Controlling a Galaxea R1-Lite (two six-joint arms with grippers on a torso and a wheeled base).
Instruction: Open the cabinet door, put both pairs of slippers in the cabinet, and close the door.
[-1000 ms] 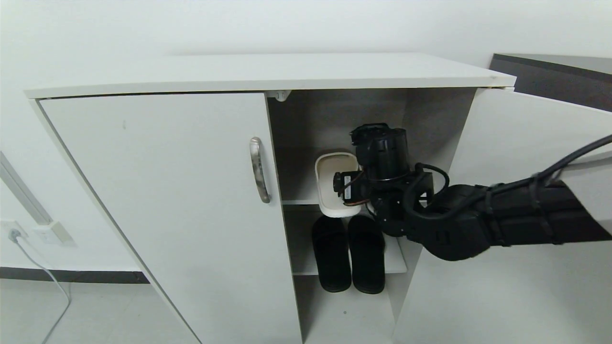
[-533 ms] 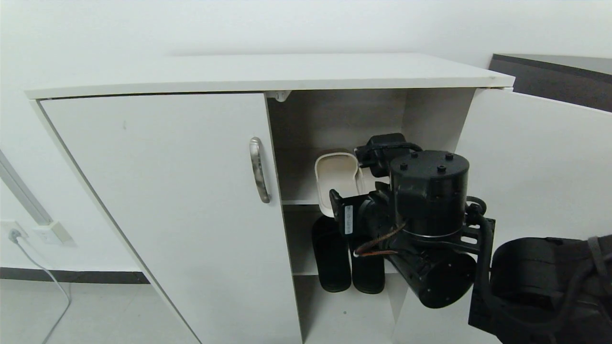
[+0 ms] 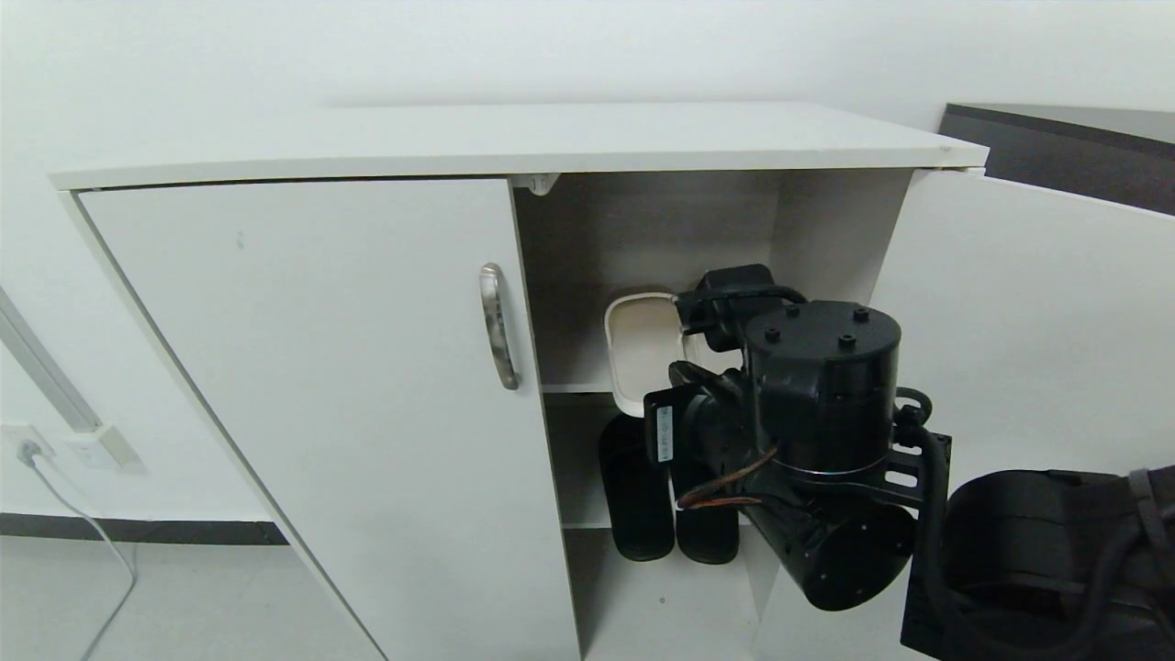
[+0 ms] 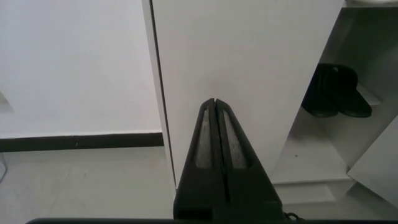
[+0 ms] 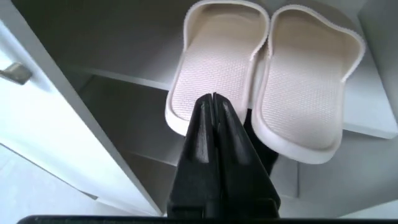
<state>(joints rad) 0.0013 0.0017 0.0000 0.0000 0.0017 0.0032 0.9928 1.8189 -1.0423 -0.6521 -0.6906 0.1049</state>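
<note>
The white cabinet (image 3: 514, 138) has its right door (image 3: 1028, 303) swung open and its left door (image 3: 321, 367) closed. A pair of white slippers (image 5: 217, 56) lies side by side on the upper shelf, heels over the shelf edge; one slipper (image 3: 643, 344) shows beside my right arm (image 3: 817, 431). A black pair (image 3: 635, 496) rests on the lower shelf, and these black slippers (image 4: 336, 93) also show from the left wrist. My right gripper (image 5: 213, 99) is shut and empty, just in front of the white pair. My left gripper (image 4: 214, 102) is shut, low before the closed door.
A metal handle (image 3: 494, 326) runs down the closed door's inner edge. The open door stands close on the right of my right arm. A wall socket with a cable (image 3: 27, 450) is at the far left near the floor.
My right arm has drawn back out of the cabinet toward the camera. The white slippers stay on the upper shelf.
</note>
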